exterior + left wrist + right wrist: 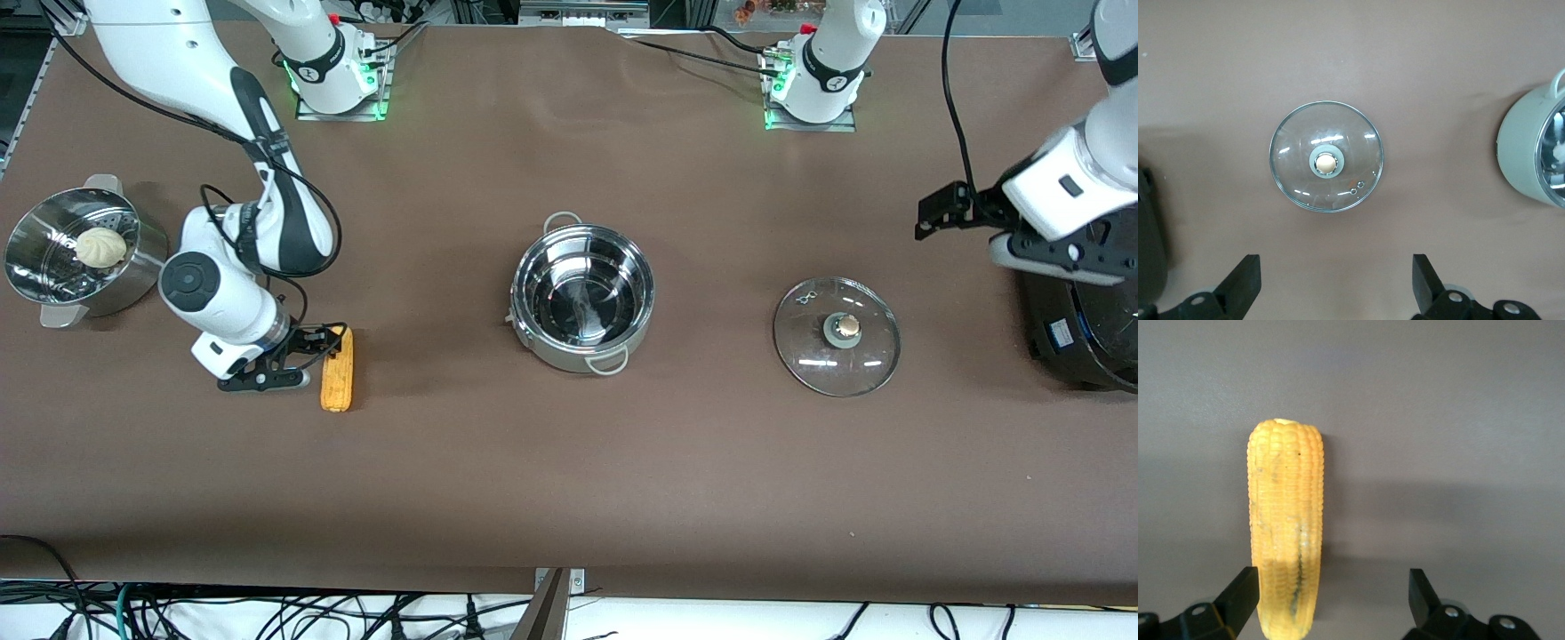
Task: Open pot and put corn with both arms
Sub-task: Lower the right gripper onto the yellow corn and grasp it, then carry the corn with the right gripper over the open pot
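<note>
The steel pot stands open and empty in the middle of the table; its side shows in the left wrist view. Its glass lid with the brass knob lies flat on the table toward the left arm's end, also in the left wrist view. The yellow-orange corn lies on the table toward the right arm's end. My right gripper is low over it and open; in the right wrist view the corn lies between the jaws, close to one finger. My left gripper is open and empty, raised beside the lid.
A steel steamer bowl with a white bun stands at the right arm's end. A large black cooker stands at the left arm's end, under the left arm's wrist. Brown table cover all round.
</note>
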You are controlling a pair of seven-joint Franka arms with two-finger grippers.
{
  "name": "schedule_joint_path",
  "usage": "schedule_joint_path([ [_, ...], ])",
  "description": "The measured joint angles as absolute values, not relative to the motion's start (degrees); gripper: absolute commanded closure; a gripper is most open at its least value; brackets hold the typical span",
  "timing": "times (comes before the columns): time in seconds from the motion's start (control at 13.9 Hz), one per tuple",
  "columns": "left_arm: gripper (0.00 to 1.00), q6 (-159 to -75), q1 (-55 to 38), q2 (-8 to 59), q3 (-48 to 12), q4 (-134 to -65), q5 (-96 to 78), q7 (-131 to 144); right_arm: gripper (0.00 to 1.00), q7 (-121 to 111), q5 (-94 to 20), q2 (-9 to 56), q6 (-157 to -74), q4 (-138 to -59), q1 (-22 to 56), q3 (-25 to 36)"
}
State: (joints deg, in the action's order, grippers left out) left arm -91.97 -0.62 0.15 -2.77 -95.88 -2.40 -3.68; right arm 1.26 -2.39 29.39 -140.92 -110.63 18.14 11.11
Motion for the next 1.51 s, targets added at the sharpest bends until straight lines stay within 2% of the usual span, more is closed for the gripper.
schedule_joint_path([
  [0.29, 0.0, -92.92, -1.13, -2.28, -3.15, -98.87, -2.31, -0.69, 0.06, 3.46, -2.42, 29.79, -142.48, -110.9, 18.29, 9.99],
  [0.58, 0.0, -92.99, -1.13, -2.27, -2.99, -99.15, -2.28, -0.4, 0.21, 3.61, -2.45, 30.25, -143.75, -110.9, 18.29, 9.96],
  [0.65, 0.0, -93.07, -1.08, -2.26, -2.84, -99.1, -2.27, -0.39, 0.26, 3.64, -2.46, 30.63, -144.17, -110.91, 18.29, 9.96],
  [1.01, 0.0, -91.8, -1.0, -0.66, -2.27, -94.84, 1.52, -0.39, 0.64, 3.69, -2.49, 32.01, -145.02, -110.91, 18.29, 9.94],
  [1.22, 0.0, -91.06, -1.0, 0.19, -2.26, -93.48, 1.98, -0.33, 0.73, 3.71, -2.49, 31.95, -145.07, -110.87, 18.29, 9.94],
  [1.51, 0.0, -90.8, -0.73, 0.36, -2.25, -93.43, 1.98, -0.19, 0.75, 3.72, -2.49, 31.88, -145.06, -110.6, 18.29, 9.94],
])
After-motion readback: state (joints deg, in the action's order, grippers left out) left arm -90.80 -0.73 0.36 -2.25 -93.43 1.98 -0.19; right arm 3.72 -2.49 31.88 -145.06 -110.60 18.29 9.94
